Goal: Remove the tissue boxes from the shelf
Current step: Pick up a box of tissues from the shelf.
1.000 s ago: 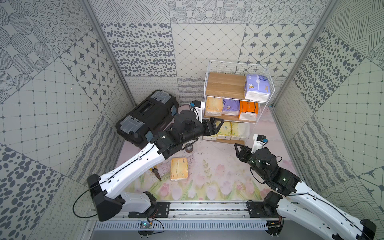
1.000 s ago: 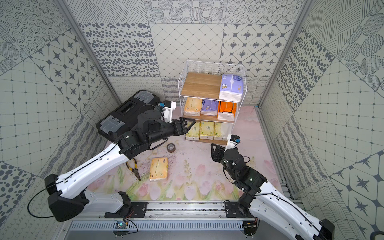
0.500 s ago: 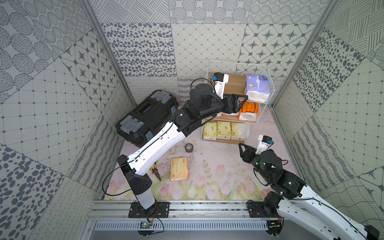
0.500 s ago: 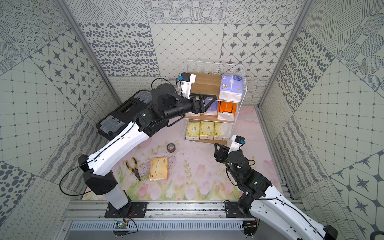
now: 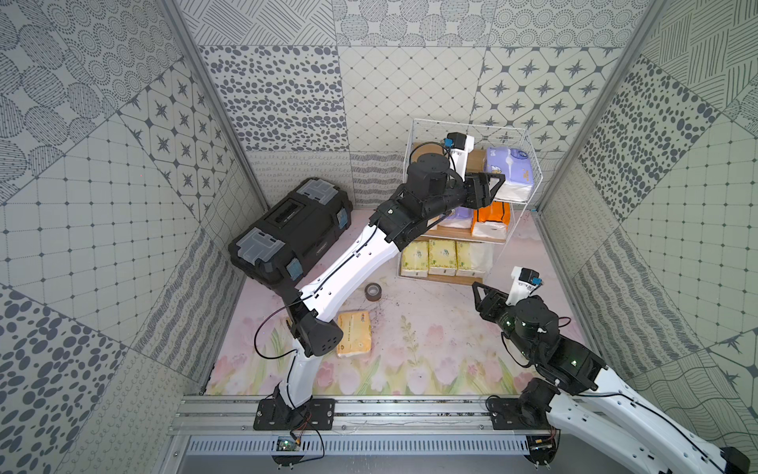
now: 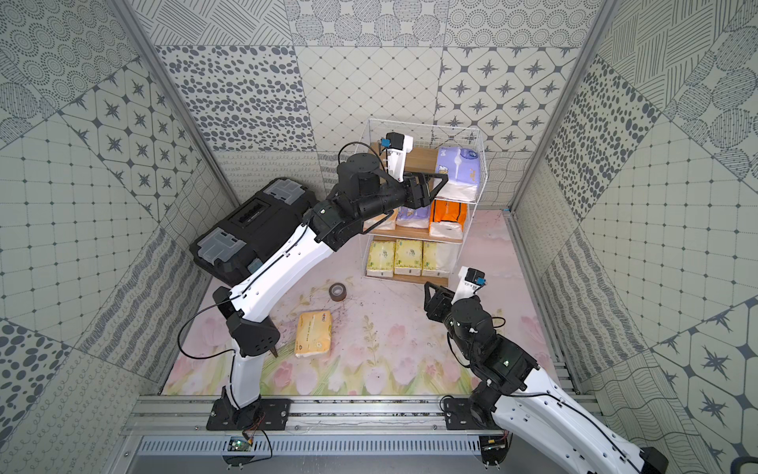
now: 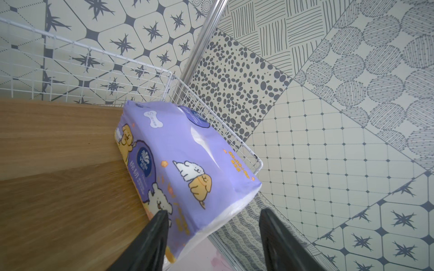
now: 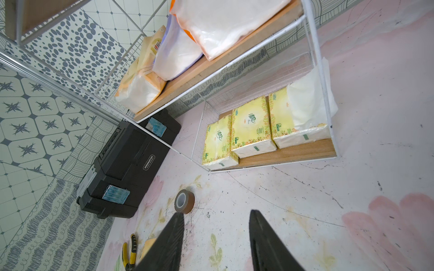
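Observation:
The shelf [image 5: 467, 124] stands at the back right. A lavender tissue pack [image 5: 508, 168] lies on its top board. My left gripper [image 5: 498, 182] is open at that pack's near end [image 7: 187, 164]. One finger [image 7: 159, 225] lies against the pack's side, the other stands apart from it. The middle tier holds a lavender pack [image 5: 461, 217], a bright orange pack [image 5: 490, 217] and a pale orange pack [image 8: 143, 79]. Three yellow-green packs [image 5: 441, 256] sit on the bottom board. Another pale orange pack [image 5: 353, 338] lies on the floor. My right gripper [image 5: 476, 289] hangs open and empty in front of the shelf.
A big black toolbox [image 5: 291, 234] sits at the back left against the wall. A brown tape roll [image 5: 372, 292] lies between it and the shelf. Yellow-handled pliers [image 8: 128, 255] lie near the floor pack. The left arm crosses in front of the shelf's left half.
My left arm has risen from the middle tier to the top tier, and its gripper has reached the lavender pack. The right arm has shifted slightly to the right.

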`<state>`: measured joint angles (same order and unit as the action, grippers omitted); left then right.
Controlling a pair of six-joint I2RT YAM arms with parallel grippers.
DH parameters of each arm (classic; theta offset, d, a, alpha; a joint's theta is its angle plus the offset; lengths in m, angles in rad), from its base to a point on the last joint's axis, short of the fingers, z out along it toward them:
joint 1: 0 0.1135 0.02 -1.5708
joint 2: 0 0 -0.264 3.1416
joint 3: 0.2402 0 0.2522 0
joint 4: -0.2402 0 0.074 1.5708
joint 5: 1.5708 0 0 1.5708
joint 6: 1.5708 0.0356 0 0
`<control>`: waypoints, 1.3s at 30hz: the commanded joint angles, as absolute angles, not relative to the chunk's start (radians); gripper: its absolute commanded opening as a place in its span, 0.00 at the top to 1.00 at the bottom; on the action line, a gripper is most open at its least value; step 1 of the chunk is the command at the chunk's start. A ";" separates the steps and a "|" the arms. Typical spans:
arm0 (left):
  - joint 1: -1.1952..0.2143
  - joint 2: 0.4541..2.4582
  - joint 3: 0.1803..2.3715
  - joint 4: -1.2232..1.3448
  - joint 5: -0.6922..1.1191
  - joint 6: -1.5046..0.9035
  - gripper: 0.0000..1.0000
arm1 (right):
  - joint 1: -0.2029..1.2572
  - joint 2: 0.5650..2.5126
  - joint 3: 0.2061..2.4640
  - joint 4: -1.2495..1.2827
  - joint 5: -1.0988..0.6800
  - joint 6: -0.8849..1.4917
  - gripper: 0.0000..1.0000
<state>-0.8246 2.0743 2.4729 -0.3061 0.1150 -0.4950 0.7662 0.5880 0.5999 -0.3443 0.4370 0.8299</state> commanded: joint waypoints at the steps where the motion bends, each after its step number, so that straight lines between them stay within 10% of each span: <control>1: -0.819 2.116 2.548 -0.346 0.049 -0.493 0.41 | 0.763 0.576 0.598 -0.325 0.450 0.835 0.51; 25: -0.821 2.122 2.548 -0.337 0.046 -0.520 0.99 | 0.760 0.546 0.653 -0.362 0.401 0.773 0.49; 39: -0.819 1.930 2.334 -0.287 -0.023 -0.508 1.00 | 0.416 0.721 0.949 -0.415 -0.136 0.879 0.36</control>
<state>-0.8246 2.0075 2.4134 -0.3691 0.0181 -0.5282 0.4515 0.7109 0.9092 -0.4496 0.0555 0.8486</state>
